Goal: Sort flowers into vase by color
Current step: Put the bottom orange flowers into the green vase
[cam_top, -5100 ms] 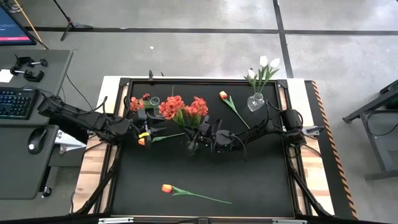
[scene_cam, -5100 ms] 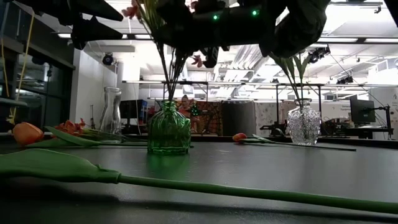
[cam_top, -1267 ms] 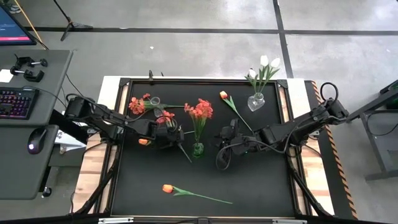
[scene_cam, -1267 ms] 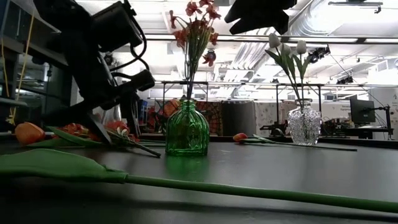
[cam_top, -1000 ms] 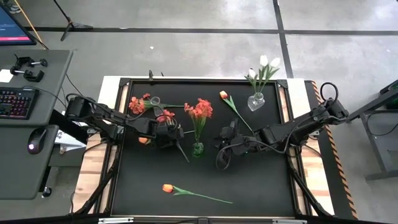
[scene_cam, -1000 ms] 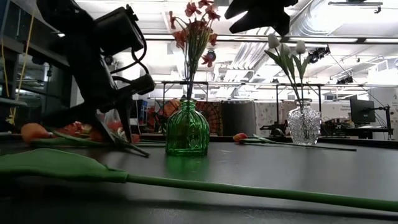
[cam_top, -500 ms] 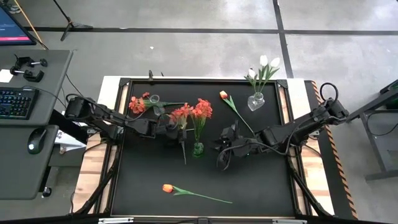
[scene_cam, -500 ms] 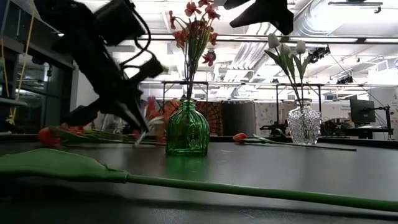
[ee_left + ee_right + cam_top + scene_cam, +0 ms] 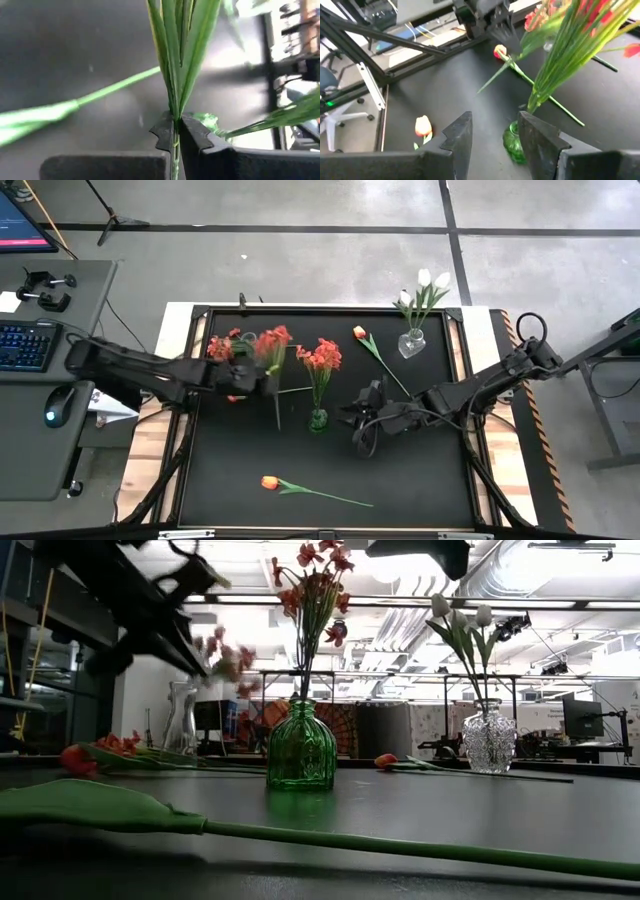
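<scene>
My left gripper (image 9: 268, 383) is shut on a bushy red-orange flower (image 9: 272, 338), held above the table's left half; in the low view its blossoms (image 9: 225, 655) show blurred and high. A green vase (image 9: 317, 420) at mid-table holds more red-orange blossoms (image 9: 322, 355). A clear vase (image 9: 411, 343) at the far right holds white tulips (image 9: 432, 280). Orange tulips lie flat at the near edge (image 9: 268, 482), at the far middle (image 9: 358, 333) and under my left arm (image 9: 232, 397). My right gripper (image 9: 362, 425) is open beside the green vase (image 9: 512, 142), holding nothing. My left gripper pinches the red-orange flower's green stem bundle (image 9: 175, 122) between its two fingers, just below where the leaves fan out. The fingers lie across the stem. The flower is lifted clear of the table, blossoms toward the far edge and bare stem end (image 9: 278, 420) toward the near edge.
A clear vase (image 9: 248, 342) stands at the far left with red-orange blossoms (image 9: 220, 347) lying beside it. A desk with keyboard (image 9: 25, 345) and mouse is left of the table. The near half of the black mat (image 9: 420, 480) holds only the one tulip.
My left gripper has shut on the red-orange flower's stem and risen with it, drawing back toward the table's left and rolling. The flower has come off the table, its blossoms swung toward the far edge. My right gripper has kept its place, still open.
</scene>
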Robot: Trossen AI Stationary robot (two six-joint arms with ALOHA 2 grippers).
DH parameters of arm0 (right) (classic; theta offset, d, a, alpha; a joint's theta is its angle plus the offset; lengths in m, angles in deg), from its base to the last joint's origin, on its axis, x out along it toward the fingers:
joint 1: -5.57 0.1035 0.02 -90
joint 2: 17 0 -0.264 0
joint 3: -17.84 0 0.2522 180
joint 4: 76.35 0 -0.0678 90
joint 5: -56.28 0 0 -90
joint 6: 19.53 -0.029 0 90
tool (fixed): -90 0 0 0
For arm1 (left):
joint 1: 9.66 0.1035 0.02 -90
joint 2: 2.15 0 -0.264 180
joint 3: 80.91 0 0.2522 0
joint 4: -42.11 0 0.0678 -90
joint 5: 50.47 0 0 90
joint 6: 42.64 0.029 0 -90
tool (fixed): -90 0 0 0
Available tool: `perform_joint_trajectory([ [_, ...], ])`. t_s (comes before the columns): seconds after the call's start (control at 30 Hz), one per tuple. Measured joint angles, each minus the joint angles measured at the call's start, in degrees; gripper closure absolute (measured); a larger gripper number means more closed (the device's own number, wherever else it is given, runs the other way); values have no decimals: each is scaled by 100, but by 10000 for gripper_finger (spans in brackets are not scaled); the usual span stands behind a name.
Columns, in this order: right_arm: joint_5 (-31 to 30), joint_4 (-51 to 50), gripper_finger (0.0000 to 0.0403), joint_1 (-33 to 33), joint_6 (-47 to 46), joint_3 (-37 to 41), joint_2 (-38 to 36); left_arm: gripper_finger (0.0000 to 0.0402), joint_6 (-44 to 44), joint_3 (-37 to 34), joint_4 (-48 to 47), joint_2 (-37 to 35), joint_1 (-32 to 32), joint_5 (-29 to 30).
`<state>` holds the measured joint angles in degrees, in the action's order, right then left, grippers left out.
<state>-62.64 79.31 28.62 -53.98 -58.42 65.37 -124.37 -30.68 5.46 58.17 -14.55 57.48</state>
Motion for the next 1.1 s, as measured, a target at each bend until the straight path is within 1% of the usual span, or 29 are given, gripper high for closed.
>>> perform_joint_trajectory([
  [0.13, -60, 108, 256, 0, 12, 0, 0, 401, 619, 0, -179, -737, -76, 499],
  [0.23, -57, 131, 256, 0, -4, 0, 0, 401, 1095, 2, -126, -1162, -188, 889],
  [0.3, -57, 224, 256, 11, -4, 0, 0, 401, 1477, 2, 78, -1400, -250, 1073],
  [0.47, -56, 776, 256, 26, 90, 0, -4, 401, 2658, 4, 650, -1967, -351, 1138],
  [0.57, -55, 1109, 256, 26, 271, 0, -36, 401, 3547, 8, 1274, -2214, -450, 1114],
  [0.63, -55, 1251, 256, 26, 429, 0, -95, 401, 4076, 33, 1517, -2329, -534, 1077],
  [0.73, -138, 1336, 256, 26, 549, -2, -203, 401, 4790, 280, 1510, -2310, -695, 945],
  [0.83, -366, 1333, 256, 26, 694, -2, -318, 401, 5606, 599, 1506, -2053, -941, 785],
  [0.97, -723, 1360, 256, 26, 958, -2, -416, 401, 6441, 976, 1588, -1468, -1334, 862],
  [1.1, -815, 1342, 256, 8, 1133, 0, -411, 401, 6930, 1186, 2006, -835, -1628, 791],
])
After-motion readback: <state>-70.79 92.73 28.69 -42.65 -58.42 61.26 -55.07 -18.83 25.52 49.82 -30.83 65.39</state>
